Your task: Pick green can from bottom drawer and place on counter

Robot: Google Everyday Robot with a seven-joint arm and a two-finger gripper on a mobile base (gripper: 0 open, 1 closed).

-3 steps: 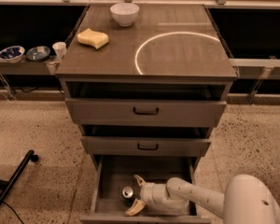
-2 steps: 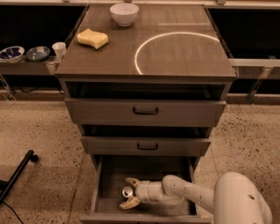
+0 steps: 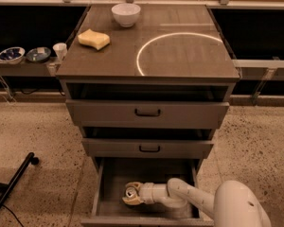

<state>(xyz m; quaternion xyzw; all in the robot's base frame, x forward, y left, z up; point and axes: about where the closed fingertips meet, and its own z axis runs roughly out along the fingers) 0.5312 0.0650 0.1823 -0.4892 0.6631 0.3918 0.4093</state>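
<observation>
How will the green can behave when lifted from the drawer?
Probably rigid: the green can looks metal, with a shiny top. Its round body may slip, or roll in the flat bottom drawer if tipped. The claw is at the can.

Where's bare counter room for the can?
Free: counter inside the white circle, right of bowl and sponge; also the strip between sponge and front edge. Crowded: back-left. The claw sits in the bottom drawer at the green can.

Glossy white rounded arm [image 3: 185, 193], bulbous white shoulder [image 3: 239, 206], tan-tipped gripper [image 3: 129, 194] inside the bottom drawer [image 3: 132, 171]
</observation>
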